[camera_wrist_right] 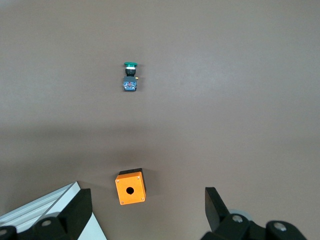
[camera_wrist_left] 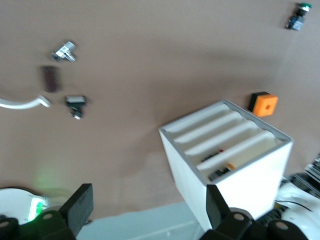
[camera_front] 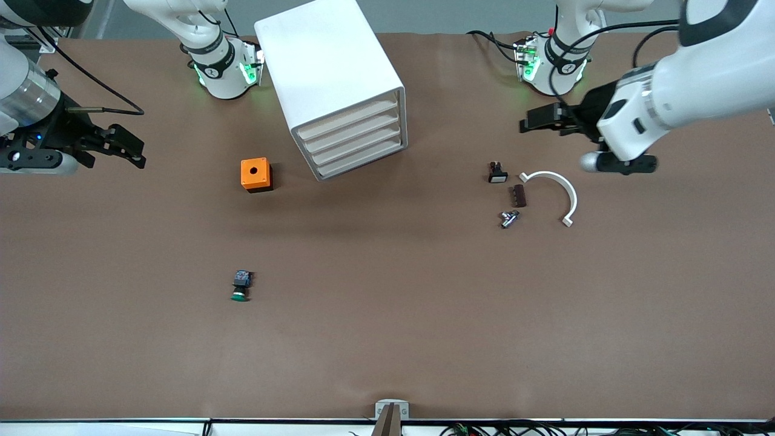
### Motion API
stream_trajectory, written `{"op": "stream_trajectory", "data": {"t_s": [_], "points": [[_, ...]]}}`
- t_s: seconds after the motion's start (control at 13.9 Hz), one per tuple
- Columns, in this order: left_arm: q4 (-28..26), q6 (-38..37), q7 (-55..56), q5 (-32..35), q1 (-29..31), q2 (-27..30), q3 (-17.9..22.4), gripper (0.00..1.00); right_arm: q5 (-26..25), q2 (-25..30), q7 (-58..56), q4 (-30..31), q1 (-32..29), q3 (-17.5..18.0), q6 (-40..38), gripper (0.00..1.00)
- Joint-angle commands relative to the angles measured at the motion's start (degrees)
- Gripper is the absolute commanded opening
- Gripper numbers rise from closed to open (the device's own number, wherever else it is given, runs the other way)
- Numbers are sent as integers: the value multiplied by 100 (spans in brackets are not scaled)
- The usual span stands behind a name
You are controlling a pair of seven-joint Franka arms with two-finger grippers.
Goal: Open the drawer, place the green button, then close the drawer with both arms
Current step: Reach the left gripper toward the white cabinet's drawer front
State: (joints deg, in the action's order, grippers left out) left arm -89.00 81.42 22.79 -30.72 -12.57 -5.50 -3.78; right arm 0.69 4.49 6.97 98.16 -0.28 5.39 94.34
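Button (camera_front: 241, 286) placement had not begun when you were inspected: neither gripper had hold of anything.

Your left gripper (camera_front: 536, 118) hung in the air over the table toward the left arm's end, fingers spread wide with nothing between them; the left wrist view showed both fingers (camera_wrist_left: 80, 206) apart with bare table and the cabinet between. Your right gripper (camera_front: 124, 147) was likewise up over the right arm's end of the table, fingers wide apart and carrying nothing, as its own fingers (camera_wrist_right: 80, 209) confirmed in the right wrist view.

Just beside the left gripper's position, and nearer to the front camera, lay a black button with a white face (camera_front: 497, 172), a small brown block (camera_front: 519, 195), a small metal fitting (camera_front: 509, 218) and a white curved bracket (camera_front: 557, 191), all close together but apart from one another.

The white drawer cabinet (camera_front: 336, 79) stood between the two arm bases, turned at an angle, with all four drawers (camera_front: 357, 142) pushed in. An orange box with a hole (camera_front: 256, 174) sat near the cabinet, toward the right arm's end.

The button lay on its side on the brown table (camera_front: 387, 315), green cap toward the front camera, well apart from both grippers and nearer to that camera than the orange box.
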Motion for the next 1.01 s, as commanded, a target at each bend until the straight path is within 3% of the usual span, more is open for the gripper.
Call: {"op": "stream_trajectory", "data": {"t_s": [0.0,0.22,0.36,0.72,0.93], "points": [[93,145,443,-756,-254,-336,0,99,-60,140,-73,116,-33,23,49,100],[111,427,1313,-2100,-307,-846,-17,99,-42,140,-65,116,-33,24,58,100],[119,480,1700,-2639,-377,-1031,-17,99,-25,140,-65,116,-33,24,41,100],[137,989,3035,-2676,-1070,-1602,-17,99,-7,140,-65,107,-33,15,6,100],[636,1069,4028,-2641,-1405,-2331,-9,99,-7,140,-21,72,-42,15,-12,100]]}}
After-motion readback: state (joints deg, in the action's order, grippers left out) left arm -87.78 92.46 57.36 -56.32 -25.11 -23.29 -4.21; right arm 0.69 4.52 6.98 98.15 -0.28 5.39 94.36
